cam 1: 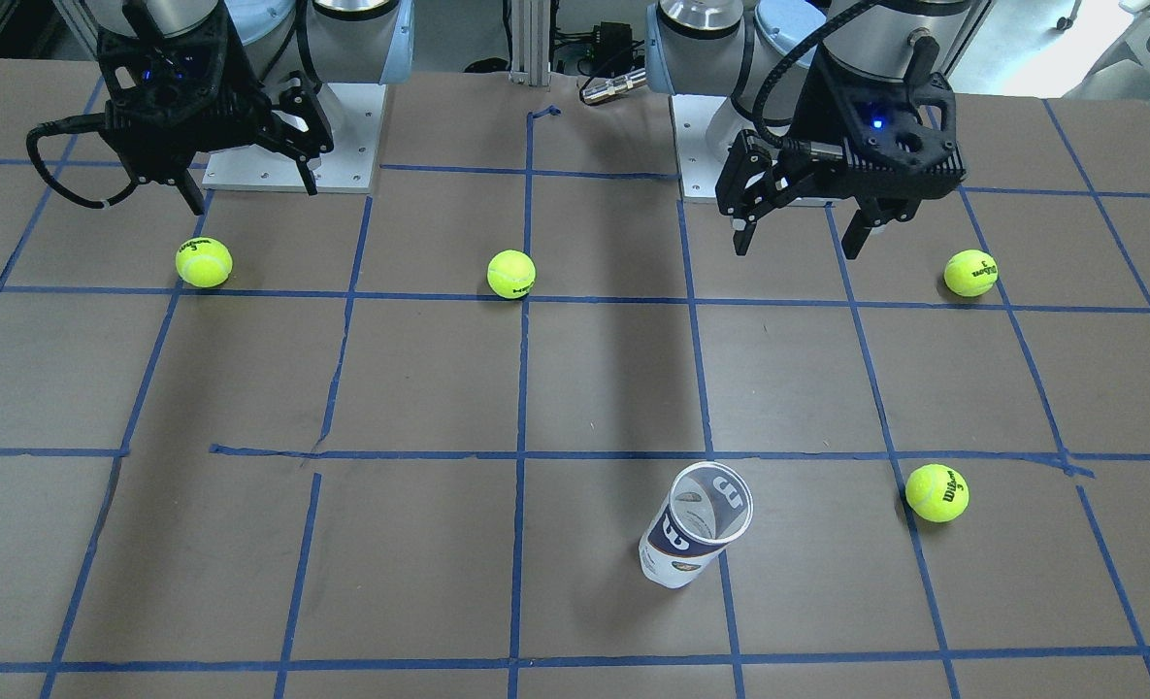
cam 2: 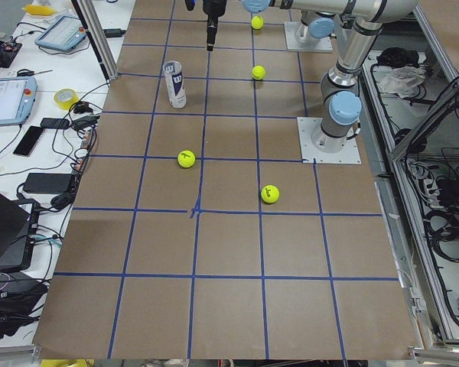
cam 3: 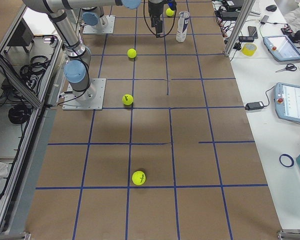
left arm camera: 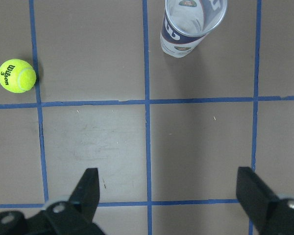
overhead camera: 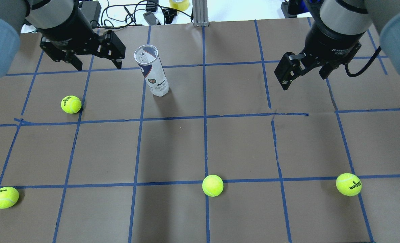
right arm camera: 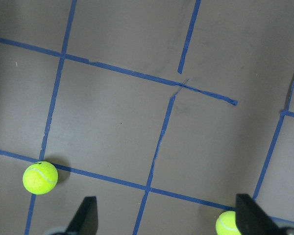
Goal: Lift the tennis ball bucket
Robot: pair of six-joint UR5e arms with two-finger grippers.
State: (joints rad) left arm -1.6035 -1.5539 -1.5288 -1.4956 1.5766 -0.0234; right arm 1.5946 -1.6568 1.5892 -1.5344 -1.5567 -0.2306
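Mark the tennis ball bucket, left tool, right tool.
tennis ball bucket (overhead camera: 152, 72): overhead exterior, on its label.
left tool (overhead camera: 98, 66): overhead exterior, midway between fingertips.
right tool (overhead camera: 303, 82): overhead exterior, midway between fingertips.

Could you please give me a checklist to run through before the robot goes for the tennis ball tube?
1. The tube stands upright: ok.
2. No balls inside the tube: ok.
3. The left tool is open: ok.
4. The left tool is around the tube: not ok, the tube lies ahead of it.
5. The nearest ball sits off the approach path: ok.
6. The right tool is open, empty and far off: ok.
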